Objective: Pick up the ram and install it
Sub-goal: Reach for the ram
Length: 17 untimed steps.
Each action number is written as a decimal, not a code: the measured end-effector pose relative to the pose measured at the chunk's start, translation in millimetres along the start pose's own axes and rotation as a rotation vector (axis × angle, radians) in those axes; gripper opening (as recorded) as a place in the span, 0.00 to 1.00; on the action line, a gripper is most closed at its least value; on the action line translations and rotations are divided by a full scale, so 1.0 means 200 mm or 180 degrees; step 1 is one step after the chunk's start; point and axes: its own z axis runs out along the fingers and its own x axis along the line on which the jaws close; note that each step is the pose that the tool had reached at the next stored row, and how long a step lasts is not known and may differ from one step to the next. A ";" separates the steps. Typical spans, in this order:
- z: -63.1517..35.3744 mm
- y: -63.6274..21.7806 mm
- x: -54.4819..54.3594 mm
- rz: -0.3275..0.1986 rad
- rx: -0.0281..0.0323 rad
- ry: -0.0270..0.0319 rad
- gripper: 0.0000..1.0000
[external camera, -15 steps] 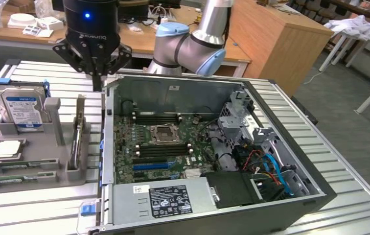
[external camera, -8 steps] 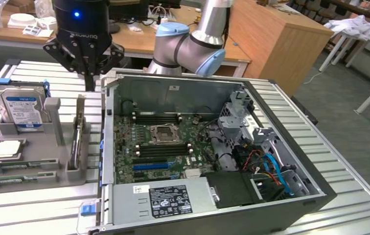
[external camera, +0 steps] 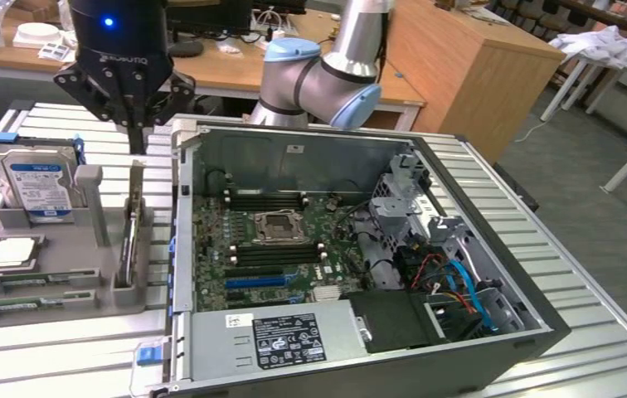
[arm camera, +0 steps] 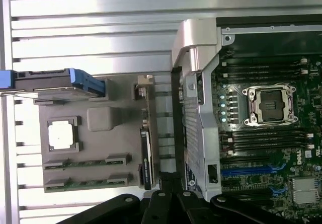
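Observation:
The ram (external camera: 26, 285) is a thin green stick lying flat in a slot at the near end of the grey parts holder (external camera: 87, 278), with a second stick (external camera: 21, 306) just in front of it. In the wrist view both ram sticks (arm camera: 85, 161) lie side by side beside the silver processor. My gripper (external camera: 137, 143) hangs shut and holds nothing, above the far end of the holder, over a thin card standing on edge (external camera: 131, 240). Its dark fingers (arm camera: 168, 199) point down between the holder and the case wall. The motherboard's black memory slots (external camera: 264, 201) flank the processor socket (external camera: 274, 222).
A silver-and-blue hard drive (external camera: 35, 182) stands upright in the holder, with a square processor chip (external camera: 15, 251) in front of it. The open computer case (external camera: 181, 249) lies on its side on the ribbed metal table (external camera: 59, 352). Cables and a drive cage (external camera: 446, 274) crowd the case at the exterior view's right.

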 end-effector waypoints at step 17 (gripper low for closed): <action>0.001 -0.013 0.18 0.0000 0.0000 0.0000 0.11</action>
